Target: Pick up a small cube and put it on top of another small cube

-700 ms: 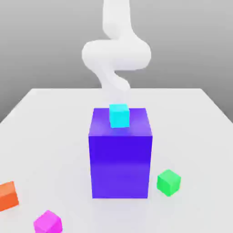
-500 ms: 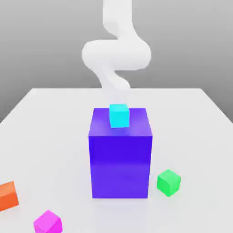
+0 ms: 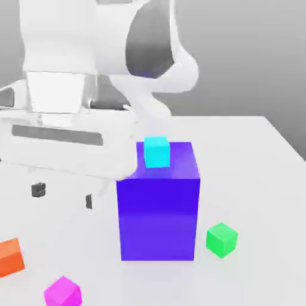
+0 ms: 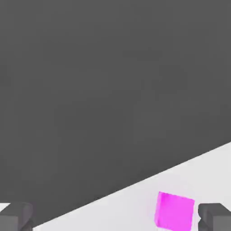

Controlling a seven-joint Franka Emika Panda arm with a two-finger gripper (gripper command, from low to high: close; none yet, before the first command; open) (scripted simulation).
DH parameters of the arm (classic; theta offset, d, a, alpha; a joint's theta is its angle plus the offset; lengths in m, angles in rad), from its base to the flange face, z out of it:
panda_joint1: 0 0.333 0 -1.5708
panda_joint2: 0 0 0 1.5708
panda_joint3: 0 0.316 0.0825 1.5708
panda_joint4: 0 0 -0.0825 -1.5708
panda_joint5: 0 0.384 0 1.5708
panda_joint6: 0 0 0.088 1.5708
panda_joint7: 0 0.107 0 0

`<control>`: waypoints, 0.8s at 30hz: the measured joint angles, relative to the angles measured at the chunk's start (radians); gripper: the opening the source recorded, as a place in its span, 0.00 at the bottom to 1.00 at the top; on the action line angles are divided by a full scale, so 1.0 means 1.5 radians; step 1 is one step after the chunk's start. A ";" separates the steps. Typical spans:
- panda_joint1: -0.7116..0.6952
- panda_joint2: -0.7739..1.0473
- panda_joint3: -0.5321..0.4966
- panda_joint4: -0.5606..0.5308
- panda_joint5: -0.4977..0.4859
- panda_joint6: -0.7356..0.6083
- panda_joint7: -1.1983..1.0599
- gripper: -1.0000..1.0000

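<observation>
Our hand (image 3: pixel 63 197), fully open and empty, hangs at the exterior view's left, with the pink cube (image 3: pixel 62 292) directly below it, lower left.

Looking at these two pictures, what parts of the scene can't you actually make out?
- Orange cube: cut off by the exterior view's left edge.
- Big blue-violet block: its upper corner on the exterior view's left is covered by the robot's white hand.
- Pincer: open, but its fingertips are cut by the hand view's edge.
- Magenta cube: clipped at the exterior view's lower edge.
- Table: partly hidden behind the hand and block.
</observation>
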 joint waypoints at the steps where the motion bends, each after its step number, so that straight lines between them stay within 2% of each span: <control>1: -0.003 0.024 -0.002 -0.001 0.003 0.008 0.003 0.50; 7: -0.026 0.170 -0.015 -0.003 0.025 0.054 0.020 0.50; 11: -0.043 0.267 0.000 0.013 0.046 0.120 0.009 0.50; 12: -0.048 0.289 0.006 0.018 0.050 0.137 0.006 0.00; 19: -0.049 0.294 0.008 0.019 0.051 0.141 0.006 0.00; 24: -0.031 0.193 -0.006 -0.008 0.023 0.068 0.015 0.00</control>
